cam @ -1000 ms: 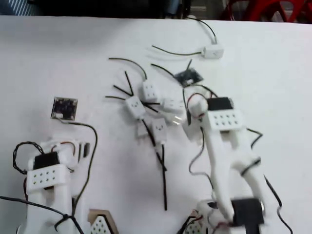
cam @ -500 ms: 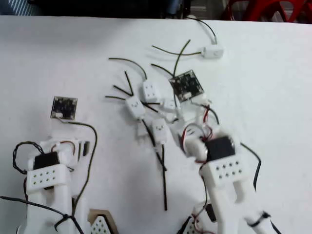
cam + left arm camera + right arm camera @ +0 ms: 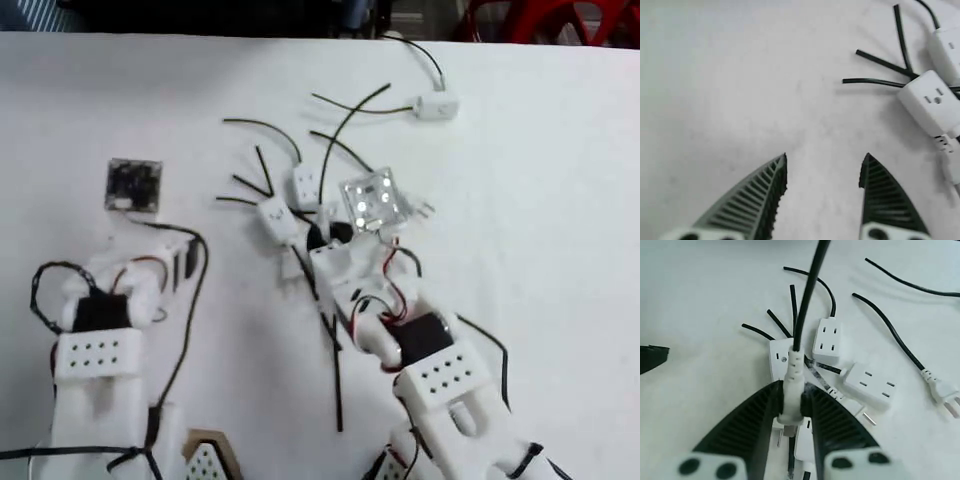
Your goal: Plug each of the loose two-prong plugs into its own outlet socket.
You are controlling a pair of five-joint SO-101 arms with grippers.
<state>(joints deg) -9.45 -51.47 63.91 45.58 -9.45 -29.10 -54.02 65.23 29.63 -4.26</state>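
Between right gripper (image 3: 792,392) jaws: plug (image 3: 794,367) clamped, prongs down | step: insertion, by my judgement | just below: socket (image 3: 803,434), partly hidden; next move needs prongs lined up with slots, then a straight push | left gripper (image 3: 822,167): jaws apart over bare table (image 3: 740,75) | farther: second plug (image 3: 942,390) loose
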